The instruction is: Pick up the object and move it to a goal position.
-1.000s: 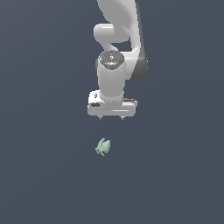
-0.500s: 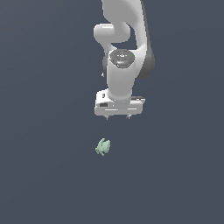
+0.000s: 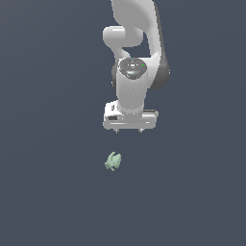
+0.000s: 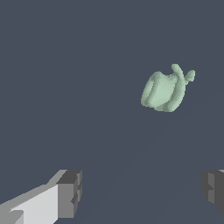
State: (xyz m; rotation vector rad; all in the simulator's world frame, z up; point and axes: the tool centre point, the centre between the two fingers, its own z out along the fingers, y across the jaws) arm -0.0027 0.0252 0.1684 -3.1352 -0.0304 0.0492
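While our gripper (image 3: 129, 129) hangs with jaws spread wide and empty, we should centre over the object (image 3: 113, 161), then descend straddling its lumpy body.

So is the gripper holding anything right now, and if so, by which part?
Nothing. The gripper is open and the mint-green object lies apart from its fingers.

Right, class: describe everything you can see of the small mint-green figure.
The mint-green figure is a small, lumpy, matte pale-green shape with a rounded body and a few thin nubs sticking out at one end. It lies alone on the dark grey floor, touching nothing else. The open tool hangs above it, slightly toward the exterior view's right, clearly apart.
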